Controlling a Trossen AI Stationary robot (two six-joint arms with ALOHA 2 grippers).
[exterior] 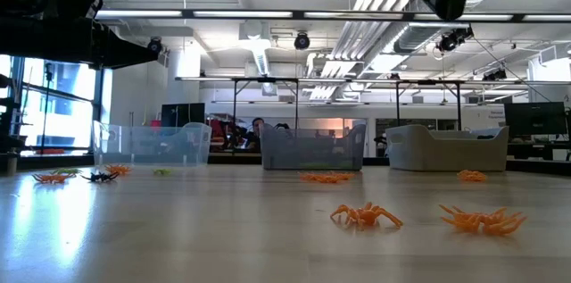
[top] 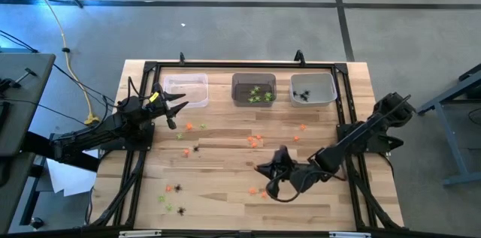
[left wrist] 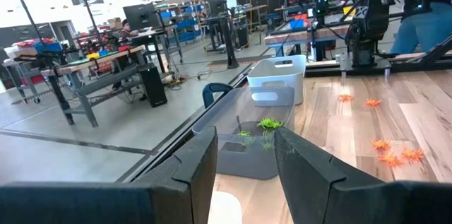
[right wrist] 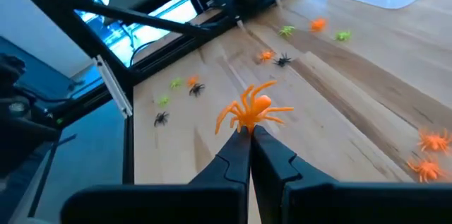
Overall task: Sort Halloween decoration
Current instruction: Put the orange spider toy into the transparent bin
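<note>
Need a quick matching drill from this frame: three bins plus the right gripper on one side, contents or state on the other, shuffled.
Column 1:
1. left bin
2. middle bin
3. right bin
4. right gripper

Column 2:
A. holds black spiders
B. shut on an orange spider
C. holds lime-green trinkets
D. no trinkets visible inside

Pairs: 1-D, 2-C, 3-A, 4-B

The orange spider sits pinched at the tips of the right gripper's jaws, lifted off the table.
</note>
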